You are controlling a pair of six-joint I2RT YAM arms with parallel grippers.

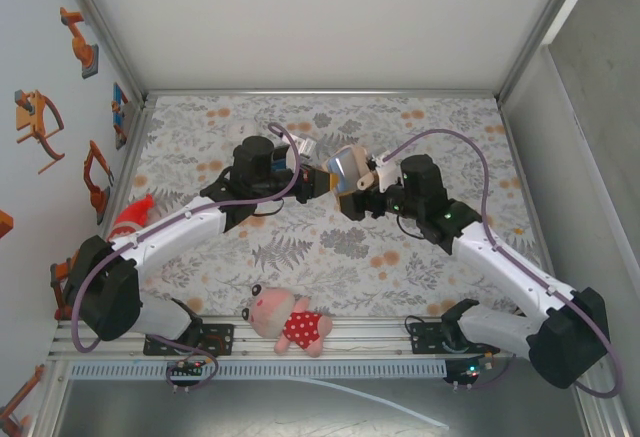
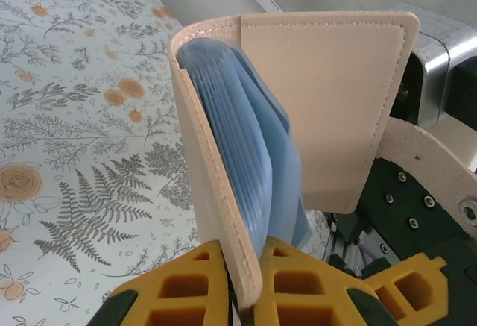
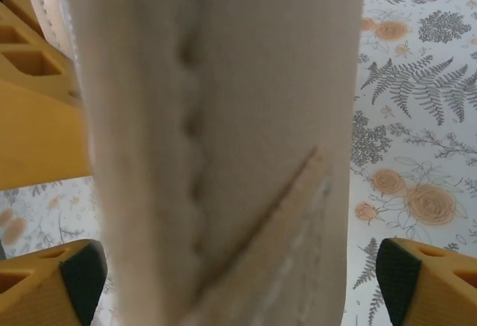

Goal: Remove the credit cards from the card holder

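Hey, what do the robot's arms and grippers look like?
The left arm and right arm are white shells with black joints, each trailed by a purple cable. The left gripper and right gripper have orange-yellow fingers with moulded pockets and dark pads.

You'll see the card holder [image 1: 348, 171] of tan leather raised above the tabletop's [image 1: 300, 267] middle, apparently half open, blue-grey inner faces [image 2: 246, 154] fanned upright.
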